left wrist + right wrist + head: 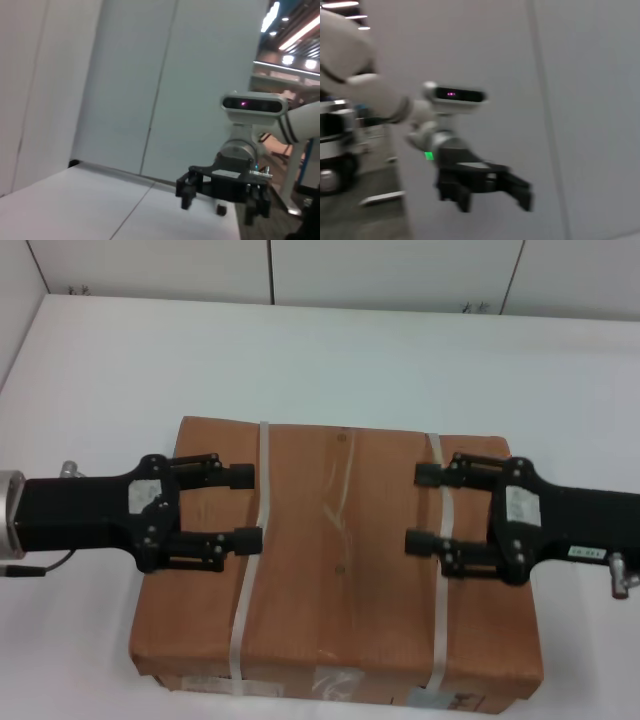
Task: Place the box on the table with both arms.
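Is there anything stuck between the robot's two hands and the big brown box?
Nothing visible. The left gripper and right gripper are both open over the top of the box, facing each other. Only the box's straps lie beneath them. The box appears to sit on the table.

Both arms reach inward, left end effector (pixel 243 508) and right end effector (pixel 424 508) facing each other, fingers spread.

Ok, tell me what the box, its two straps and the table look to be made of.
The box: brown cardboard, matte, with scuffs and a shiny strip of clear tape down the middle. The straps: thin white bands, probably plastic, lying flat and slightly glossy. The table: smooth plain white top, likely laminate, though the head view cannot settle that.
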Motion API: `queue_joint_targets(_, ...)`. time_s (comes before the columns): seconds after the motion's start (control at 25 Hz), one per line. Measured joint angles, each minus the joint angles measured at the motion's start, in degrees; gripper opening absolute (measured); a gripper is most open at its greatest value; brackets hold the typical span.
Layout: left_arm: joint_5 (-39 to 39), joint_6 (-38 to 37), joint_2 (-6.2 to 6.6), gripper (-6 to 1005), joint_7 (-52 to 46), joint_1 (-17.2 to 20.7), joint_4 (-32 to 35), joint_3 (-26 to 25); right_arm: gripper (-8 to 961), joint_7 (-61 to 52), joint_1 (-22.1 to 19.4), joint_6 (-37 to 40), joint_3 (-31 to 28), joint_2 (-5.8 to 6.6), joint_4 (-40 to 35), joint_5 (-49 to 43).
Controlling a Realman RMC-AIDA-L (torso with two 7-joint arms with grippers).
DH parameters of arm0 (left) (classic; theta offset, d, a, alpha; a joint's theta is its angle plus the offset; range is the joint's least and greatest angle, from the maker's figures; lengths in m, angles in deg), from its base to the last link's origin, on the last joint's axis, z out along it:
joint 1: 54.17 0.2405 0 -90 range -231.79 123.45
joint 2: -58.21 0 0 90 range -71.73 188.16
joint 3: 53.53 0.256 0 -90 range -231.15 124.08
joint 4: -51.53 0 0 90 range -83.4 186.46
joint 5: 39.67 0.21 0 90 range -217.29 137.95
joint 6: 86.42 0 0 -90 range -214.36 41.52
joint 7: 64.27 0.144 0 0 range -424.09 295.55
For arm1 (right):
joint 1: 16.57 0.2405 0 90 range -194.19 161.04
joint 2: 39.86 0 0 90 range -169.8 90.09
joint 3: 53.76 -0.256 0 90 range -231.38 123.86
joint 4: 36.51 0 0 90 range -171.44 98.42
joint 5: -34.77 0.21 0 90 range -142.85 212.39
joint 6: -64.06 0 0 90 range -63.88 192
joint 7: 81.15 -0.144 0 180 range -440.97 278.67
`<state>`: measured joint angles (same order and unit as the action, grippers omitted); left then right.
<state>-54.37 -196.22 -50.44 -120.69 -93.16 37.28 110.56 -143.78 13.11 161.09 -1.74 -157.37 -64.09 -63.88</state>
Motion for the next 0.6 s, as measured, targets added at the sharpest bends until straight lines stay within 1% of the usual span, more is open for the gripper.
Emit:
queue_joint_targets(0.16, 0.34, -0.57, -0.07, 816, 0.91, -0.16, 1.25, 0.0, 771, -0.14, 0.88, 2.54, -0.08, 0.07, -0.06, -1.48)
queue_joint_targets(0.24, 0.79, -0.76, 0.34, 816, 1.75, -0.2, 3.31, 0.0, 771, -0.15, 0.94, 2.67, -0.13, -0.02, -0.07, -1.53)
queue_joint_targets(0.6, 0.36, -0.79, 0.29, 816, 2.24, 0.11, 3.6, 0.0, 771, -0.1, 1.08, 2.35, -0.52, -0.25, -0.11, -1.38)
